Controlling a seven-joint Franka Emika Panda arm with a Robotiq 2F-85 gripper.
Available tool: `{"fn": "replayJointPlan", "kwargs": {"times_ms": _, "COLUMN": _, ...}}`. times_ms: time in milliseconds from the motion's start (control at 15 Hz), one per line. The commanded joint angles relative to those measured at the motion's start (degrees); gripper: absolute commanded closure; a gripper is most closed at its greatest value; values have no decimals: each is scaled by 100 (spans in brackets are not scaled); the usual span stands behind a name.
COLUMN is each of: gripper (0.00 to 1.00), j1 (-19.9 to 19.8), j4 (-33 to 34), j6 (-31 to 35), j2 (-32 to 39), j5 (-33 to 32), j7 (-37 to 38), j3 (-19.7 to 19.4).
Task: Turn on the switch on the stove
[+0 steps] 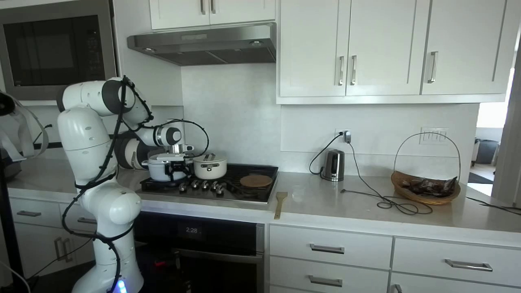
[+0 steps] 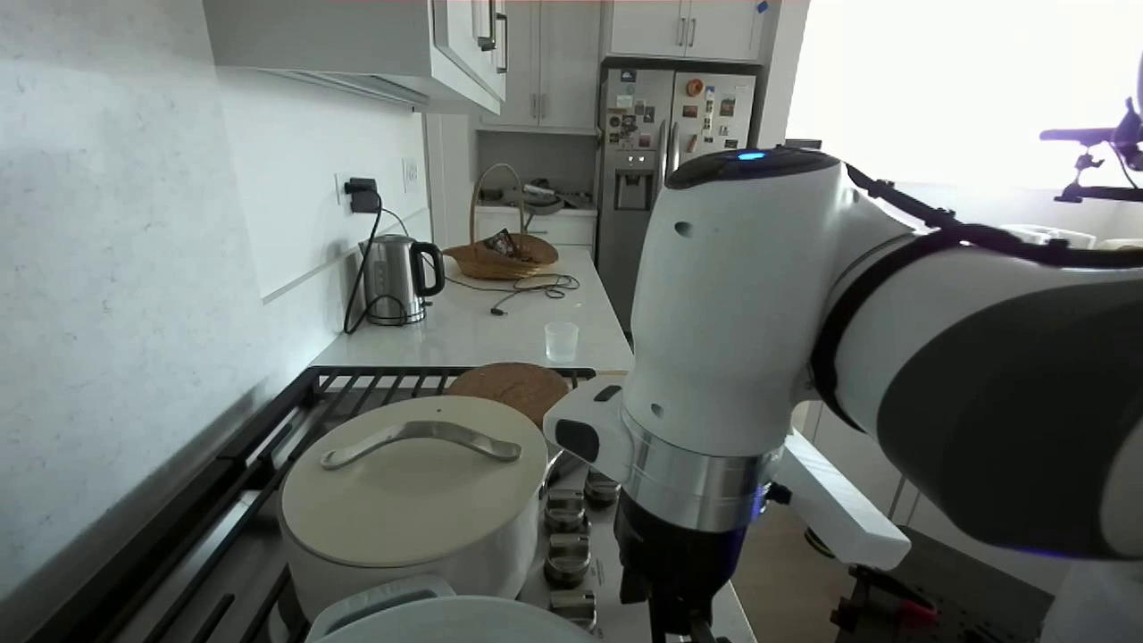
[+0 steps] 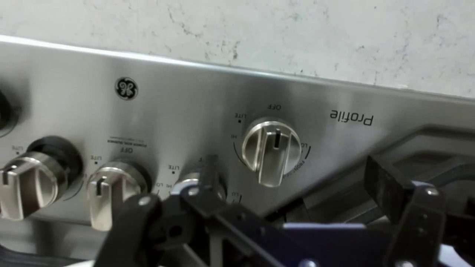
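Note:
The stove (image 1: 248, 197) is a black-grated cooktop with a steel front panel in both exterior views. Several silver knobs line the panel; they show in an exterior view (image 2: 567, 561). In the wrist view the nearest full knob (image 3: 274, 154) has its black mark toward OFF. My gripper (image 3: 293, 178) is open and empty. Its left finger covers part of another knob (image 3: 187, 181); its right finger is over the dark grate area. In an exterior view my gripper (image 1: 178, 169) is at the stove's front left, before a pot; in another exterior view it is cut off at the bottom edge.
A cream lidded pot (image 1: 209, 167) and a light grey-blue pot (image 1: 160, 170) stand on the grates, close to my gripper. A brown round disc (image 1: 255, 181) lies on the right burner. A wooden spatula (image 1: 280, 204), a kettle (image 1: 333, 165) and a basket (image 1: 425, 189) are on the counter.

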Motion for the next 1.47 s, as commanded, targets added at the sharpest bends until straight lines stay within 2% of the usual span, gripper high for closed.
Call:
{"fn": "replayJointPlan", "kwargs": {"times_ms": 0, "gripper": 0, "j1": -44, "j4": -193, "j6": 186, "j2": -179, "j5": -126, "j7": 167, "j3": -33}}
{"fn": "replayJointPlan", "kwargs": {"times_ms": 800, "gripper": 2, "j1": -108, "j4": -158, "j6": 297, "j2": 33, "j5": -98, "j7": 92, "j3": -122}}
{"fn": "replayJointPlan", "kwargs": {"times_ms": 867, "gripper": 19, "j1": -106, "j4": -150, "j6": 297, "j2": 53, "j5": -90, "j7": 92, "j3": -121}}
{"fn": "replayJointPlan", "kwargs": {"times_ms": 933, "gripper": 18, "j1": -105, "j4": -145, "j6": 298, "j2": 74, "j5": -83, "j7": 90, "j3": -121}}
{"fn": "replayJointPlan", "kwargs": {"times_ms": 1133, "gripper": 24, "j1": -105, "j4": -130, "j6": 297, "j2": 122, "j5": -89, "j7": 98, "j3": -117}}
{"fn": "replayJointPlan", "kwargs": {"times_ms": 1200, "gripper": 39, "j1": -102, "j4": -122, "j6": 299, "j2": 137, "j5": -81, "j7": 89, "j3": -117}}
{"fn": "replayJointPlan", "kwargs": {"times_ms": 1267, "gripper": 35, "j1": -103, "j4": -120, "j6": 318, "j2": 151, "j5": -82, "j7": 96, "j3": -116}}
{"fn": "replayJointPlan", "kwargs": {"times_ms": 1400, "gripper": 58, "j1": -100, "j4": -104, "j6": 346, "j2": 190, "j5": -78, "j7": 94, "j3": -114}}
